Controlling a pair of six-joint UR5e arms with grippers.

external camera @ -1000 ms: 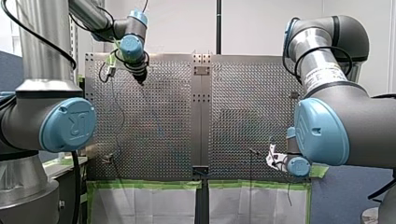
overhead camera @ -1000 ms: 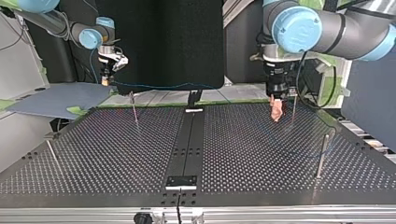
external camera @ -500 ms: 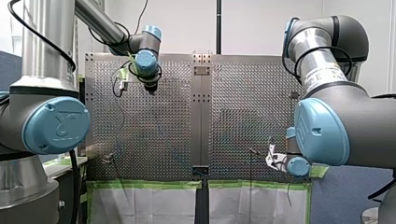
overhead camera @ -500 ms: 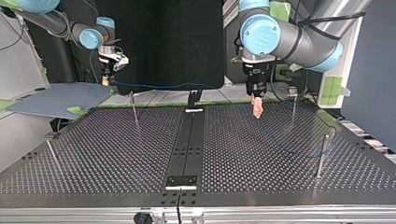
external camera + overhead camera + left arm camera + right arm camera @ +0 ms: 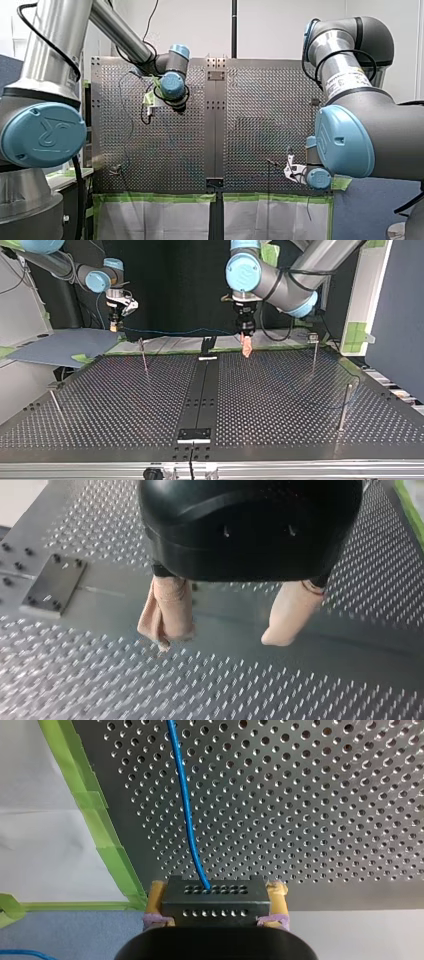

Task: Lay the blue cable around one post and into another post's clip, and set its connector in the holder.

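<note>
While my right hand grips the connector, its cable points left

The front camera sits behind the grey-and-blue arms, looking far over the shiny grey table full of holes. The top camera faces back, from above. Wrist cameras look close at that table past beige fingers and yellow fingers.
</note>
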